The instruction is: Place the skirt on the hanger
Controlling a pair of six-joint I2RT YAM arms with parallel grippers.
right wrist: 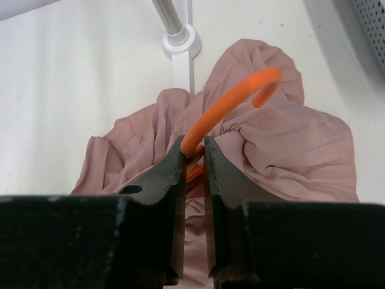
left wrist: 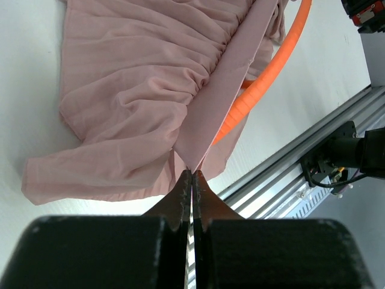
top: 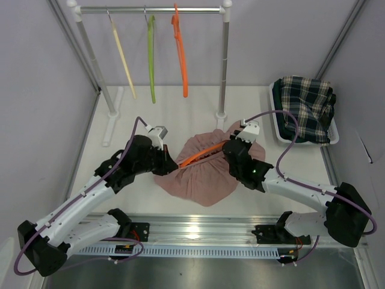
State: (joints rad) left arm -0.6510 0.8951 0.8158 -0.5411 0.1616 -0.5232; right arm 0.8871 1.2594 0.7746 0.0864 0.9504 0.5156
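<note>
Here, a pink skirt (top: 207, 177) is spread in the middle of the table (top: 180, 114), between the two arms. Its band (left wrist: 222, 102) is pinched at one end by the left gripper (left wrist: 192, 174), which is shut tight on it. An orange hanger (top: 197, 155) is partly tucked under the band, and its neck is held in the right gripper (right wrist: 194, 146), closed on it with only a small gap. Behind the skirt a rack (top: 156, 9) is set up, one foot just beside the cloth. Three more hangers are hung there: a cream hanger (top: 123, 57), a green hanger (top: 151, 60) and a second orange hanger (top: 181, 54). At the right a white basket (top: 334, 137) is filled with checked cloth (top: 304, 102). The table is white, the walls (top: 36, 72) are grey, and a metal rail (top: 198, 229) is fixed along the near edge. Four hangers, one skirt, one basket and two arms can be counted.
</note>
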